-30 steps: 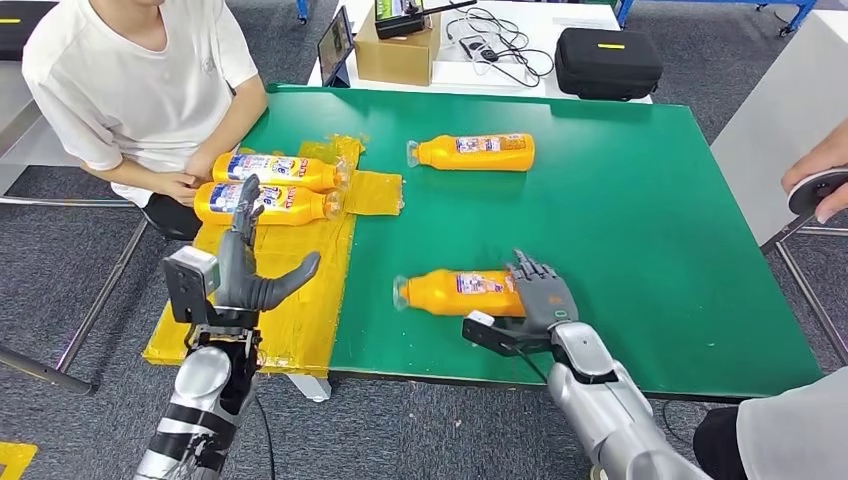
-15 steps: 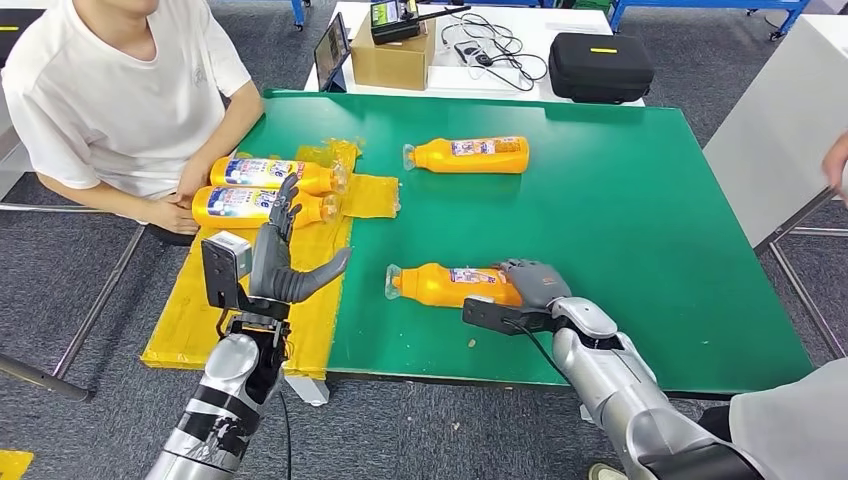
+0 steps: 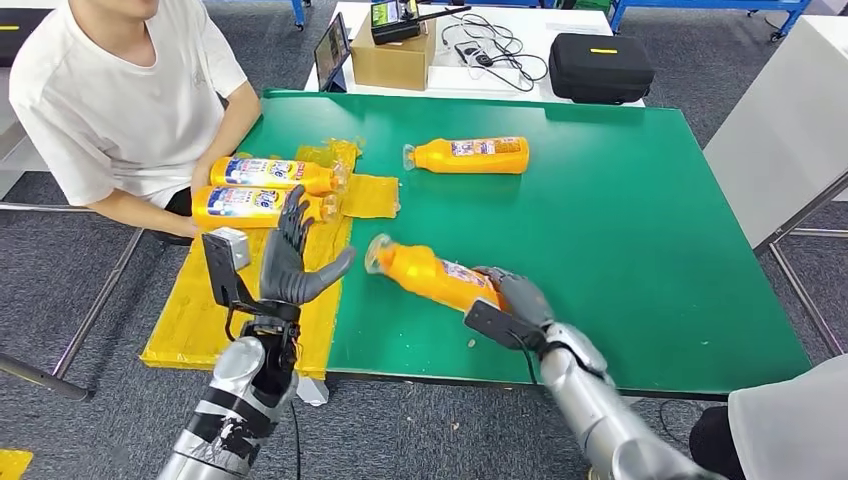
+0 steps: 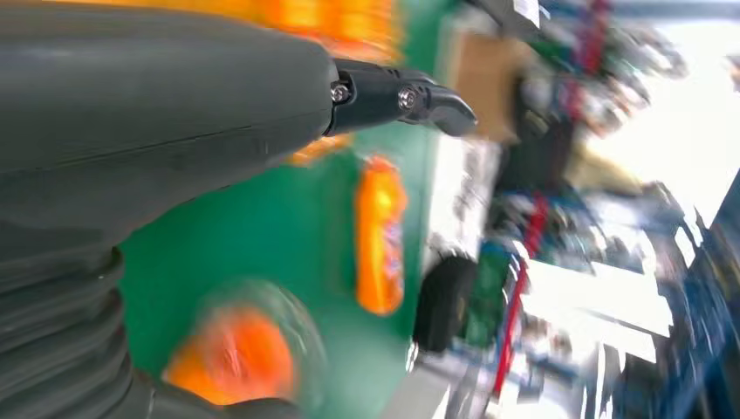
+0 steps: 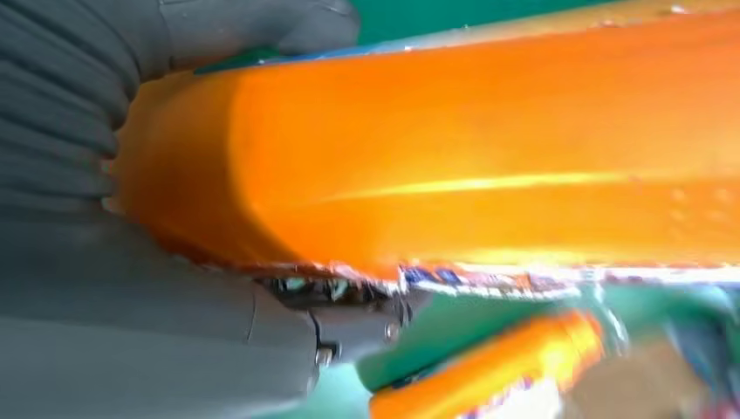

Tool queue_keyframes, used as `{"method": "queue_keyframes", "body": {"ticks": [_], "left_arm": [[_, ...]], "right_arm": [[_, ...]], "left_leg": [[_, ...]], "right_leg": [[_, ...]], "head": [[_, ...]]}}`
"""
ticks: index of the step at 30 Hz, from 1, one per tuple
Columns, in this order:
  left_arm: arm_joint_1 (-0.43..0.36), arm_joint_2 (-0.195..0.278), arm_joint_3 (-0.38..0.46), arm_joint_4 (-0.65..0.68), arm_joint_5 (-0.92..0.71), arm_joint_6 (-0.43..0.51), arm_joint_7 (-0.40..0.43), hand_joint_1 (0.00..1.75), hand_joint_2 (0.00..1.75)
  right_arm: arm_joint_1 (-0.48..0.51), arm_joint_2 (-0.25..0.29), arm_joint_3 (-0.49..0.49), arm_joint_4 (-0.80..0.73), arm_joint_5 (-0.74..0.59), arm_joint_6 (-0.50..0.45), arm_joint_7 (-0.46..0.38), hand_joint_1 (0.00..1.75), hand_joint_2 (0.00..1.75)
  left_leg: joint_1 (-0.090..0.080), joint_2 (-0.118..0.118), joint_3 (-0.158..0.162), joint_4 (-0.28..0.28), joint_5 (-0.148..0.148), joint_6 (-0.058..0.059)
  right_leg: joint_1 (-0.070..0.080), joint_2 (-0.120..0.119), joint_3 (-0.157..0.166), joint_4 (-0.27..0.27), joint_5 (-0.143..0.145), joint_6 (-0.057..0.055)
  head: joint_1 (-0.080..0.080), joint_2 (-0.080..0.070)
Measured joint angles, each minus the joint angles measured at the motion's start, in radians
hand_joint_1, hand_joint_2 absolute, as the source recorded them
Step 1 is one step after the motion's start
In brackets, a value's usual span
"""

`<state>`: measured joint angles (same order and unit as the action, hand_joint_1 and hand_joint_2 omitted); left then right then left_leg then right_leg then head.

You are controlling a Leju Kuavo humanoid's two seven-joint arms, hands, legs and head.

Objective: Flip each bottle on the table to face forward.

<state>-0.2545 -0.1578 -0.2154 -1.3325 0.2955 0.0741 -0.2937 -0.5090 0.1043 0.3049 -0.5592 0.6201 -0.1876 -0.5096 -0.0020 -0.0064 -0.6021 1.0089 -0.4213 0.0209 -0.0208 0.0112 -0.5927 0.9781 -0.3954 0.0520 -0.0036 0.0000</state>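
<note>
R hand (image 3: 512, 297) gripping orange bottle (image 3: 430, 275) by base, neck tilted up; L hand (image 3: 290, 262) spread, empty

A lab or test room. A green worktable (image 3: 620, 200) stands on grey carpet (image 3: 60, 300). Behind it, a white desk (image 3: 520, 70) holds cables (image 3: 490, 45), a cardboard box (image 3: 395, 55) and a black case (image 3: 603, 65).

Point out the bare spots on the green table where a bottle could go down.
The green table is bare right of the far bottle, out to its right edge. A smaller patch lies between that bottle and the held bottle in the right hand. The yellow sheet end is crowded by two bottles.
</note>
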Motion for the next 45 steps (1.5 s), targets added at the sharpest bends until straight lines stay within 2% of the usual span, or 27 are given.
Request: {"method": "queue_keyframes", "body": {"ticks": [3,6,11,13,16,20,23,27,32,38,45], "left_arm": [[0.045,-0.027,-0.002,0.000,0.062,0.098,-0.006,0.00,1.75],[0.086,-0.035,-0.028,0.002,0.068,0.119,-0.026,0.00,1.75],[0.112,-0.034,-0.063,0.005,0.052,0.121,-0.037,0.00,1.75],[0.116,-0.027,-0.086,0.008,-0.030,0.111,-0.044,0.00,1.75],[0.145,-0.007,-0.164,0.009,-0.214,0.082,-0.093,0.00,1.75],[0.187,0.002,-0.251,0.005,-0.283,0.059,-0.130,0.00,1.75],[0.196,0.004,-0.277,0.002,-0.256,0.012,-0.143,0.00,1.75],[0.211,0.007,-0.290,-0.015,-0.285,-0.025,-0.176,0.00,1.75],[0.221,0.008,-0.299,-0.045,-0.305,-0.083,-0.212,0.00,1.75],[0.213,0.018,-0.298,-0.079,-0.287,-0.145,-0.214,0.00,1.75],[0.208,0.018,-0.298,-0.116,-0.296,-0.144,-0.217,0.00,1.75]], "right_arm": [[0.133,0.046,-0.054,-0.188,-0.213,-0.229,-0.110,1.75,1.75],[0.232,0.073,-0.082,-0.411,-0.337,-0.386,-0.145,1.75,1.75],[0.307,0.076,-0.091,-0.614,-0.373,-0.428,-0.144,1.75,1.75],[0.333,0.077,-0.097,-0.683,-0.398,-0.463,-0.165,1.75,1.75],[0.372,0.077,-0.109,-0.823,-0.436,-0.501,-0.180,1.75,1.75],[0.395,0.072,-0.110,-0.919,-0.456,-0.475,-0.180,1.75,1.75],[0.390,0.070,-0.088,-0.907,-0.436,-0.389,-0.150,1.75,1.75],[0.359,0.062,-0.016,-0.793,-0.325,-0.194,-0.073,1.75,1.75],[0.327,0.063,0.129,-0.616,-0.195,-0.074,-0.044,1.75,1.75],[0.263,0.066,0.207,-0.511,-0.178,-0.044,-0.003,1.75,1.75],[0.233,0.066,0.237,-0.473,-0.157,-0.045,0.013,1.75,1.75]], "left_leg": [[0.000,-0.003,-0.007,0.000,0.000,0.000],[0.000,-0.003,-0.011,0.000,0.000,0.000],[-0.001,-0.003,-0.015,0.000,0.000,0.000],[-0.001,-0.004,-0.016,0.000,0.000,0.000],[-0.001,-0.005,-0.016,0.000,0.000,0.000],[-0.001,-0.003,-0.017,0.000,-0.001,0.000],[-0.001,-0.003,-0.017,0.000,-0.001,0.000],[0.000,-0.003,-0.017,0.000,-0.001,0.000],[0.001,-0.005,-0.018,0.000,0.000,0.000],[0.000,-0.004,-0.018,0.000,0.000,0.000],[0.000,-0.004,-0.018,0.000,0.000,0.000]], "right_leg": [[0.000,-0.001,-0.006,0.000,0.000,0.000],[0.000,-0.002,-0.009,0.000,-0.001,0.000],[-0.001,-0.002,-0.014,0.000,-0.001,0.000],[-0.001,-0.004,-0.015,0.000,-0.001,0.000],[-0.001,-0.005,-0.015,0.000,-0.001,0.000],[-0.001,-0.004,-0.016,0.000,-0.001,0.000],[-0.001,-0.004,-0.016,0.000,-0.001,0.000],[0.000,-0.004,-0.016,0.000,-0.001,0.000],[0.000,-0.005,-0.016,0.001,-0.001,0.000],[0.000,-0.005,-0.016,0.001,-0.001,0.000],[0.000,-0.005,-0.016,0.001,-0.001,0.000]], "head": [[0.000,0.000],[0.000,0.000],[0.000,0.000],[0.000,0.000],[0.000,0.000],[0.000,0.000],[0.000,0.000],[0.000,0.000],[0.000,0.000],[0.000,0.000],[0.000,0.000]]}}
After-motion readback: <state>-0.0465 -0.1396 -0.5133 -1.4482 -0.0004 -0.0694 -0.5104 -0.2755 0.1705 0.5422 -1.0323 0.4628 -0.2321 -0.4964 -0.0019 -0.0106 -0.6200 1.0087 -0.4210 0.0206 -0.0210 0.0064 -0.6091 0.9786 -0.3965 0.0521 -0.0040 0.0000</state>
